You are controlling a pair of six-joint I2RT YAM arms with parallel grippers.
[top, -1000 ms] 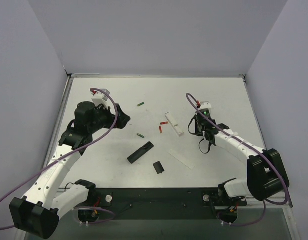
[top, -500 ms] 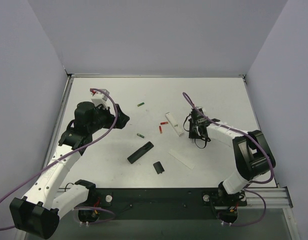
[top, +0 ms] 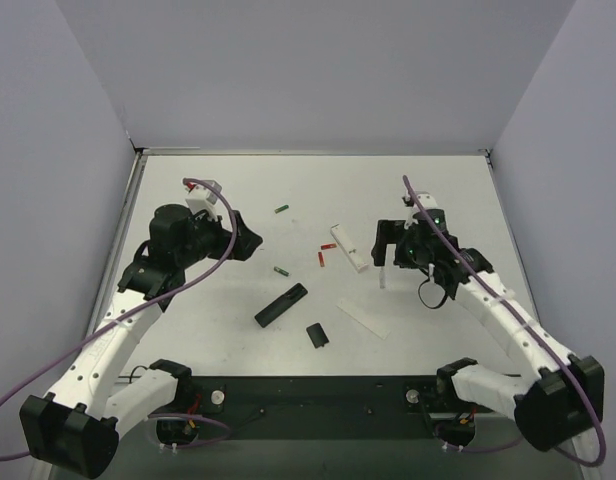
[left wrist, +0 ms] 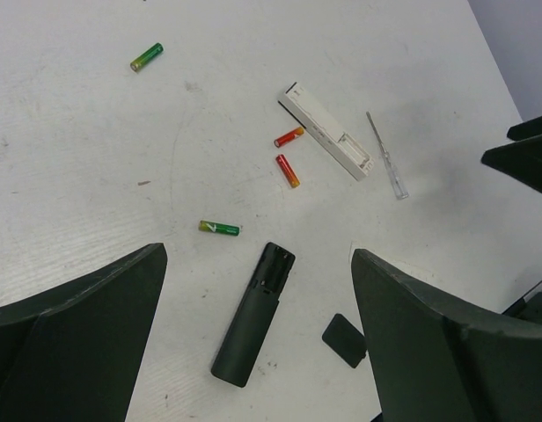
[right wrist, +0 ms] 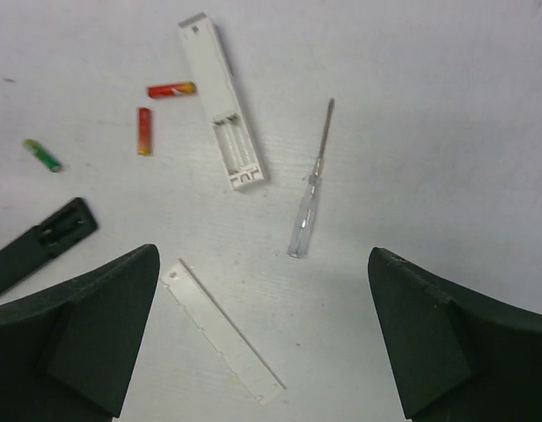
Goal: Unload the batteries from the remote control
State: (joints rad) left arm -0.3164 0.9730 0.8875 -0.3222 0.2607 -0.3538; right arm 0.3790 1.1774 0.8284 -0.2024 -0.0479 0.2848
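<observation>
Left end effector [top: 245,240]: we saw it spread wide with nothing in it, hovering over the worktop [top: 218,300].
Batteries: both green ones lay loose on the worktop. The far battery [left wrist: 147,56] was well apart from the remote, the near battery [left wrist: 219,228] just beside its open end.
Remote control [left wrist: 253,314]: it lay flat and its slot looked empty to us. The cover [left wrist: 345,339] was nearby.
Right end effector [right wrist: 262,255]: this one was also wide open and empty, above a screwdriver [right wrist: 311,189] and a white remote [right wrist: 223,101].
Doing it well: we figured the unloading was basically done, so double-check the slot. Then lift away high, since round cells roll if nudged.
</observation>
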